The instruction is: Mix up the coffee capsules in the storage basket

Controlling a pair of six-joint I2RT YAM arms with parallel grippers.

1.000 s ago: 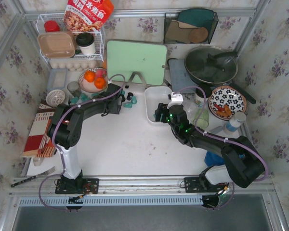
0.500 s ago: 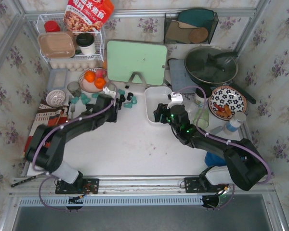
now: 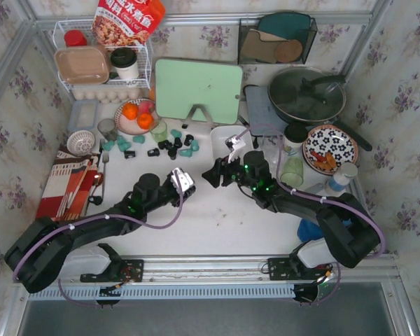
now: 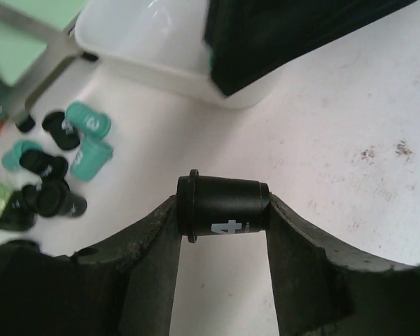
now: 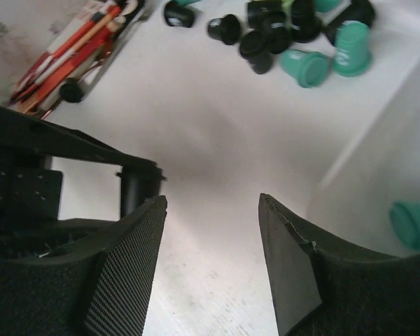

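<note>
Two oranges (image 3: 130, 110), one storage basket (image 3: 220, 140)

The left arm lies low, reaching up and right; the left gripper (image 4: 224, 215) has its fingers pinched on a capsule (image 4: 227, 199). The right arm reaches left; the right gripper (image 5: 211, 207) has fingers spread, empty.

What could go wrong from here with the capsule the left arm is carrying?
1. The black capsule sits crosswise at the very tips of the left jaws; it could slip out before reaching the basket.
2. The right arm hangs over the basket's near rim, so the arms might collide.
</note>
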